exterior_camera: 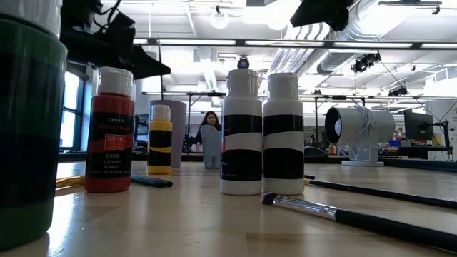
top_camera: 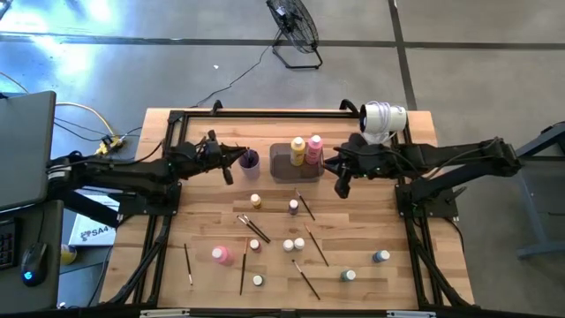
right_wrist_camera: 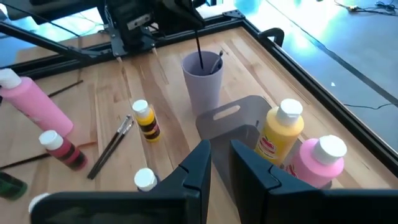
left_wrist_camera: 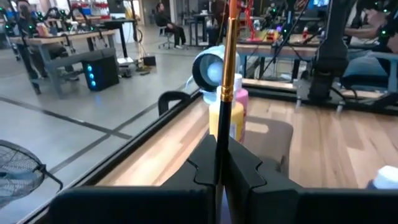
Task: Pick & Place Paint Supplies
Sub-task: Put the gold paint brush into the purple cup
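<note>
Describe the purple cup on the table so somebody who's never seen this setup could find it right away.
Start at the dark grey tray near the table's far edge, holding a yellow bottle and a pink bottle. Just beside it, toward the left arm, stands the small purple cup, under the left gripper, which pinches a brush. It is the only open-topped container; everything else nearby is capped.

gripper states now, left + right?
Left tool: shut on a paintbrush, held over the purple cup.
Right tool: slightly open, empty, above the grey tray.
</note>
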You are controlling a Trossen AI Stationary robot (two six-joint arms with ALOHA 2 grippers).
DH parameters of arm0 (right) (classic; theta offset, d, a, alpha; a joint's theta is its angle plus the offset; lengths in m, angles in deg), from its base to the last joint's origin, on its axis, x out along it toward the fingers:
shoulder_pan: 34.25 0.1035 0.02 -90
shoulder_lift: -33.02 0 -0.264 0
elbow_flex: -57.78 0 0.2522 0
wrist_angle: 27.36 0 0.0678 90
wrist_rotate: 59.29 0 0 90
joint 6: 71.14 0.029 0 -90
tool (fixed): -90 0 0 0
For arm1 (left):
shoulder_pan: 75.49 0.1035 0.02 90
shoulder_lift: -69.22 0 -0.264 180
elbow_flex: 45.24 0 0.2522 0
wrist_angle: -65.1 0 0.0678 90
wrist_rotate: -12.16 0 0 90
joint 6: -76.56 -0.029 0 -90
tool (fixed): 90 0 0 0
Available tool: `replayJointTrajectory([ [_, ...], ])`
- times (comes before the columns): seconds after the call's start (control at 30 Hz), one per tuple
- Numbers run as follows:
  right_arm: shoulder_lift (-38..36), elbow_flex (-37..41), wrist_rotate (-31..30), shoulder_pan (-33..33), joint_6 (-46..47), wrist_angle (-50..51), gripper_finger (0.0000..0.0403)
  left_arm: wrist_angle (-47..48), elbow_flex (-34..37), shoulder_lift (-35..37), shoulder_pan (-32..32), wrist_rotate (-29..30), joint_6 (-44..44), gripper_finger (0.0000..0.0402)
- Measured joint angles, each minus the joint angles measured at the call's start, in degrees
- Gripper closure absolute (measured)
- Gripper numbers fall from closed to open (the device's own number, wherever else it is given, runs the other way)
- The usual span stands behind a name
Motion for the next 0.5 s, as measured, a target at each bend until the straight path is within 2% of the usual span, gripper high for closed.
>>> replayJointTrajectory([
  [0.2,0.02,0.0,0.0,0.0,0.06,0.1,0.0355,-3.59,0.0,-5.46,0.0,0.08,1.3,0.0396],
  [0.5,0.02,0.0,0.01,0.0,0.13,0.08,0.0355,-5.99,0.0,-8.54,0.0,0.55,1.6,0.0396],
])
